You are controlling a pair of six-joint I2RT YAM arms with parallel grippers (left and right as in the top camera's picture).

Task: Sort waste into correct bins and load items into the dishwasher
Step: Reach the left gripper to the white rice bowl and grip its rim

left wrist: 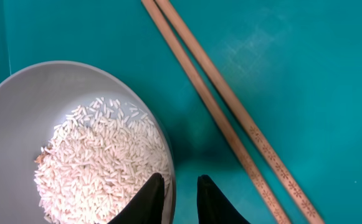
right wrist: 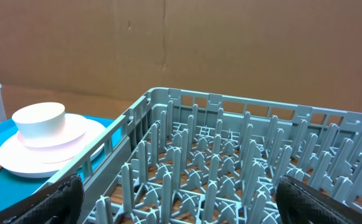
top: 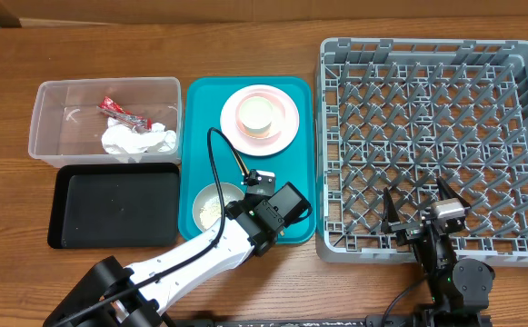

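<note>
The left end effector [left wrist: 180,178] is down over the white bowl [left wrist: 37,99] at the near left corner of the teal tray [top: 200,100]. Its two fingers stand one on each side of the bowl's rim, one inside and one outside, with only a narrow gap between them. Whether they pinch the rim, I cannot tell. The bowl holds loose white rice [left wrist: 100,162]. Just beside it on the tray lie two wooden chopsticks [left wrist: 230,118], side by side and running diagonally.

At the far end of the teal tray sits the pale pink plate [top: 286,136] with a small white cup [top: 256,113] on it.

On the counter [top: 245,36] to the left of the tray, the clear tub [top: 45,100] contains the crumpled napkin [top: 136,139] and the red wrapper [top: 123,113]. The black tray [top: 109,209] lies in front of the tub.

The grey rack [top: 427,118] stands on the right, just beside the teal tray. The right end effector [top: 418,209] hovers over the rack's near edge with its fingers spread wide apart, gripping nothing.
</note>
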